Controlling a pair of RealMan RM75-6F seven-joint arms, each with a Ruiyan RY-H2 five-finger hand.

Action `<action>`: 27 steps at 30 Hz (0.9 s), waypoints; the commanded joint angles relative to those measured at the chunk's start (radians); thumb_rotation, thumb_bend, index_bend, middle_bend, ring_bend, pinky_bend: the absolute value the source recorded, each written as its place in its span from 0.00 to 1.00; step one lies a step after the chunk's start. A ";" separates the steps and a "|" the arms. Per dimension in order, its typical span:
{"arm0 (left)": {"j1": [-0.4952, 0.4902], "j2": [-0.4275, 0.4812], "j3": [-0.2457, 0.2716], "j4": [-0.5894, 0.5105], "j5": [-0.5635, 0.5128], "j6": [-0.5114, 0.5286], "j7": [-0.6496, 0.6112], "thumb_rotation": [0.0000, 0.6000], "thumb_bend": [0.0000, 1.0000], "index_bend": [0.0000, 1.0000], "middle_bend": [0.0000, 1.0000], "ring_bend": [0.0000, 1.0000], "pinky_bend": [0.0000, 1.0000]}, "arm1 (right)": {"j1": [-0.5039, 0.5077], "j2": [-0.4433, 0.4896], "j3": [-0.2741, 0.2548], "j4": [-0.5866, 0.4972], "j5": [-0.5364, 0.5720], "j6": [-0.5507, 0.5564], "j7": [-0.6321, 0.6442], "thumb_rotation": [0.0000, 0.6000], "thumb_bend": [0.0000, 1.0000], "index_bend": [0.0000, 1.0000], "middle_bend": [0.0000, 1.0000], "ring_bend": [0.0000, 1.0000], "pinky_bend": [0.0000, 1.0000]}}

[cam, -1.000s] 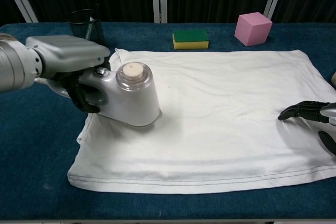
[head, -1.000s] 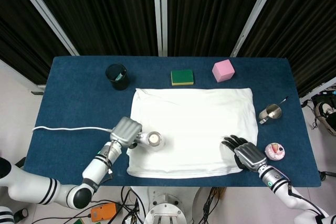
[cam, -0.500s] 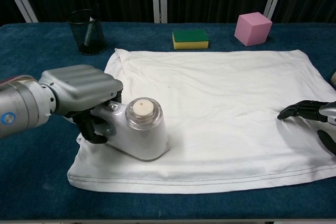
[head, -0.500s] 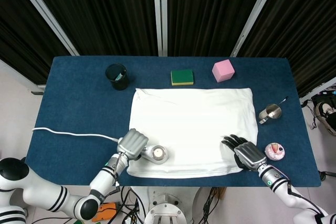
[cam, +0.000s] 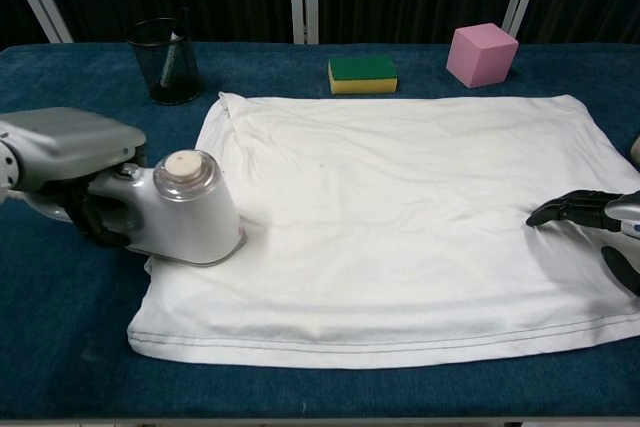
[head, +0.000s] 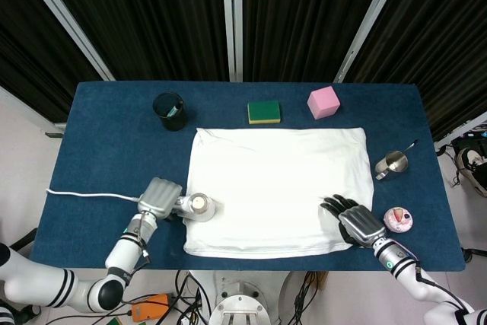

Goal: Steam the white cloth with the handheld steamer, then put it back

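Observation:
The white cloth (head: 278,188) (cam: 420,217) lies spread flat on the blue table (head: 106,142). My left hand (head: 160,195) (cam: 65,147) grips the handle of the white handheld steamer (head: 196,207) (cam: 185,215), which stands at the cloth's left edge, partly over the cloth and partly over the table. Its white cord (head: 91,194) trails off to the left. My right hand (head: 354,222) (cam: 590,212) rests on the cloth's near right corner with its dark fingers spread flat, holding nothing.
A black mesh cup (head: 170,110) (cam: 163,60) stands at the back left. A green-and-yellow sponge (head: 264,112) (cam: 363,74) and a pink cube (head: 323,102) (cam: 482,54) sit behind the cloth. A metal cup (head: 393,164) and a small round pink-and-white object (head: 398,219) are at the right edge.
My left hand has slid the steamer from the cloth's near left part leftward to its left edge. The right hand has stayed in place on the cloth.

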 commanded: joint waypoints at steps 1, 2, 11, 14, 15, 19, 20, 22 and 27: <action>0.034 0.060 -0.022 -0.013 0.008 -0.004 -0.073 1.00 0.58 0.83 0.91 0.78 0.65 | 0.000 0.002 0.002 -0.001 -0.001 0.004 0.002 1.00 0.97 0.16 0.14 0.07 0.19; 0.041 0.074 -0.029 -0.016 0.010 -0.005 -0.093 1.00 0.58 0.83 0.90 0.78 0.65 | -0.001 0.003 0.003 -0.002 -0.001 0.007 0.003 1.00 0.97 0.16 0.14 0.07 0.19; 0.096 0.129 -0.109 0.085 0.001 -0.030 -0.260 1.00 0.57 0.83 0.88 0.77 0.65 | -0.019 0.032 0.019 -0.020 -0.015 0.073 0.029 1.00 0.97 0.16 0.14 0.07 0.19; 0.100 0.111 -0.119 0.147 -0.022 -0.059 -0.271 1.00 0.53 0.82 0.86 0.74 0.65 | -0.027 0.040 0.020 -0.021 -0.022 0.094 0.043 1.00 0.97 0.16 0.14 0.07 0.19; 0.099 0.108 -0.122 0.162 -0.034 -0.073 -0.272 1.00 0.52 0.81 0.86 0.74 0.65 | -0.029 0.042 0.021 -0.021 -0.023 0.098 0.047 1.00 0.97 0.16 0.14 0.07 0.19; 0.099 0.102 -0.131 0.202 -0.069 -0.125 -0.280 1.00 0.48 0.78 0.83 0.71 0.64 | -0.038 0.051 0.021 -0.021 -0.030 0.119 0.059 1.00 0.97 0.16 0.14 0.07 0.19; 0.099 0.102 -0.131 0.205 -0.070 -0.132 -0.281 1.00 0.47 0.77 0.82 0.70 0.63 | -0.040 0.052 0.022 -0.021 -0.032 0.124 0.062 1.00 0.96 0.16 0.14 0.07 0.19; 0.099 0.105 -0.129 0.208 -0.070 -0.146 -0.278 1.00 0.45 0.74 0.78 0.66 0.60 | -0.045 0.055 0.026 -0.020 -0.033 0.136 0.071 1.00 0.92 0.16 0.14 0.07 0.19; 0.107 0.094 -0.128 0.215 -0.043 -0.130 -0.274 1.00 0.26 0.52 0.56 0.43 0.57 | -0.049 0.060 0.031 -0.018 -0.037 0.150 0.082 1.00 0.77 0.16 0.14 0.07 0.19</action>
